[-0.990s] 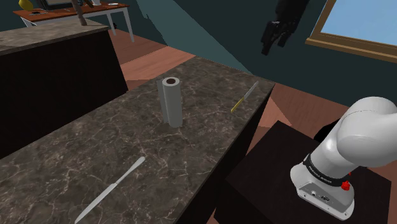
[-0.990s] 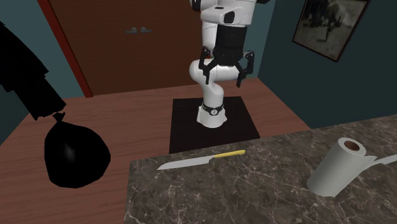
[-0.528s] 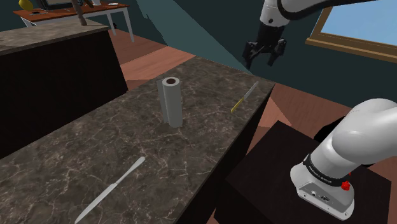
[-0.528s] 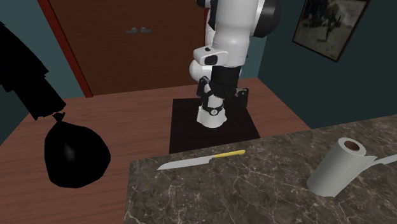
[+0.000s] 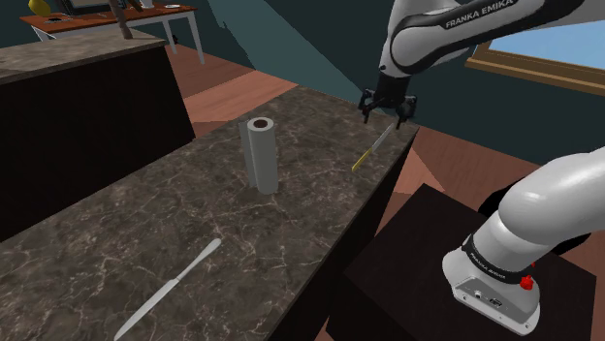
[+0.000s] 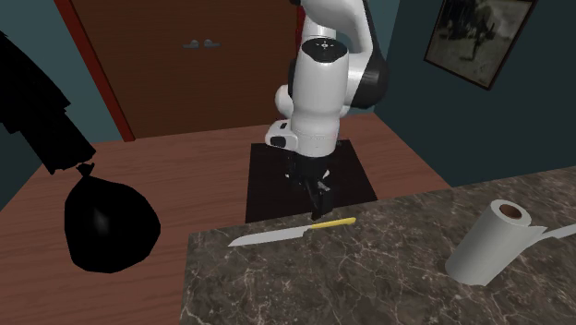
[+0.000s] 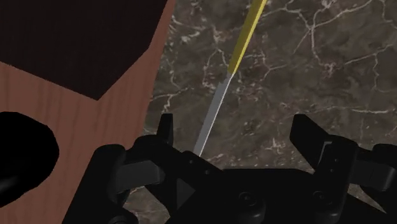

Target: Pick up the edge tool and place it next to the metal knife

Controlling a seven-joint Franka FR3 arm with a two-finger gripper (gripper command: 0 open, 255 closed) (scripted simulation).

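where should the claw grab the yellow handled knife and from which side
Grip the blade near the yellow handle, straight down from above, the open claw spanning its narrow width. The knife lies flat on the marble counter, so only its long sides are reachable, and the blade tapers to a thin point.

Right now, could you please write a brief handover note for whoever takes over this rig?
End effector: open, empty, hovering over the blade of the yellow-handled knife.
Yellow-handled knife: lies flat at the counter end nearest the stand.
Metal knife: lies flat at the counter's other end, beyond the paper towel roll.
Done: nothing grasped yet.
Left: descend, grasp, carry, set down beside the metal knife.
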